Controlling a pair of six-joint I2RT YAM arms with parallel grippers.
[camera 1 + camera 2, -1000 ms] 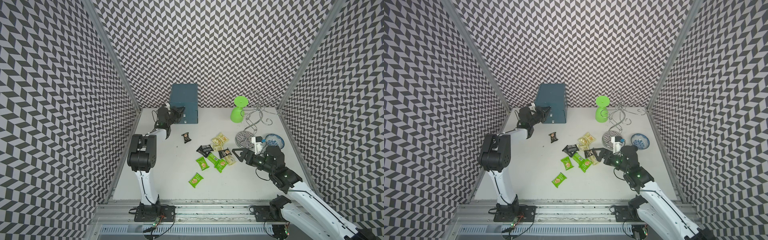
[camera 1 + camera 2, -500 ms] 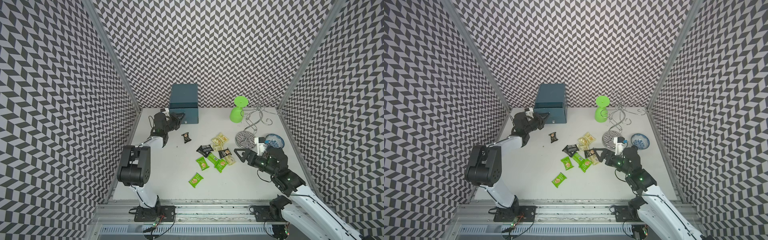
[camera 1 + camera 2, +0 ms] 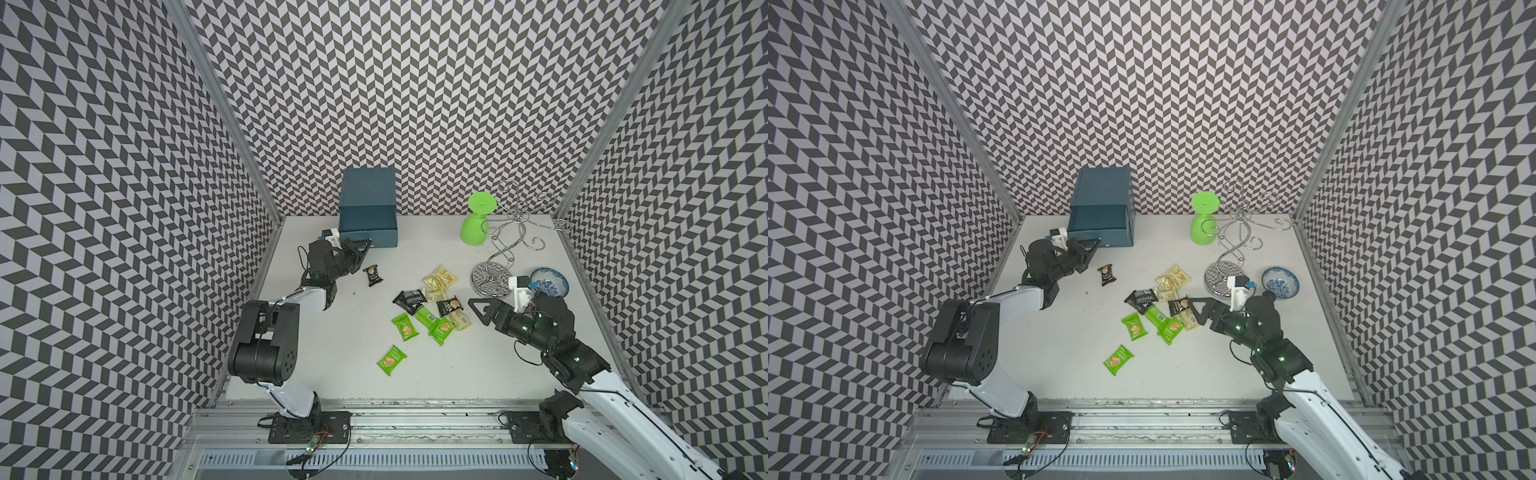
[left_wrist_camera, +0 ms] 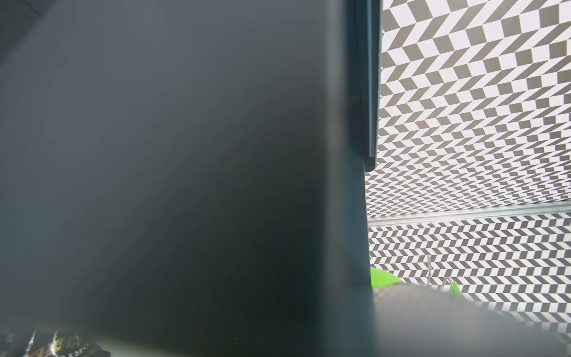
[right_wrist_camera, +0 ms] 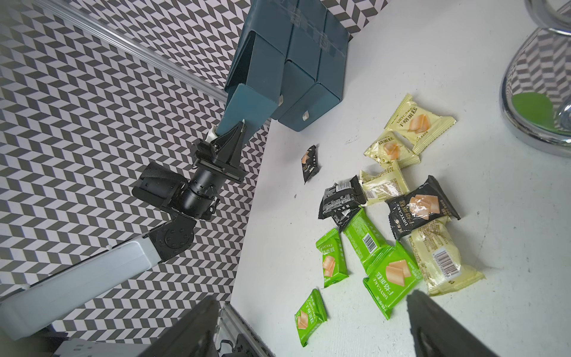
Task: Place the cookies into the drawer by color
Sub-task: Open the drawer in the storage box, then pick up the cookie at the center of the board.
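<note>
My left pincer (image 5: pixel 230 133) is clamped shut on the pale pull tab (image 5: pixel 212 135) of the top drawer (image 3: pixel 365 220), which stands drawn out of the dark teal-blue box-shaped chest of three stacked drawers (image 3: pixel 368 187) at the back of the white tabletop (image 3: pixel 332 340). My right pincer (image 3: pixel 474 304) gapes wide and empty, at the edge of the heap of small crinkly cookie packets (image 3: pixel 428 318) in the middle. I judge a hard tug could drag the light chest or pull the drawer clean out, and wide jaws closing on overlapping wrappers could pinch two colours together. I count four bright green packets (image 5: pixel 392 278), four pale yellow packets (image 5: pixel 417 123) and at least three black packets (image 5: pixel 423 207), one lone black packet (image 3: pixel 372 275) lying apart near the chest. The open drawer looks empty.
</note>
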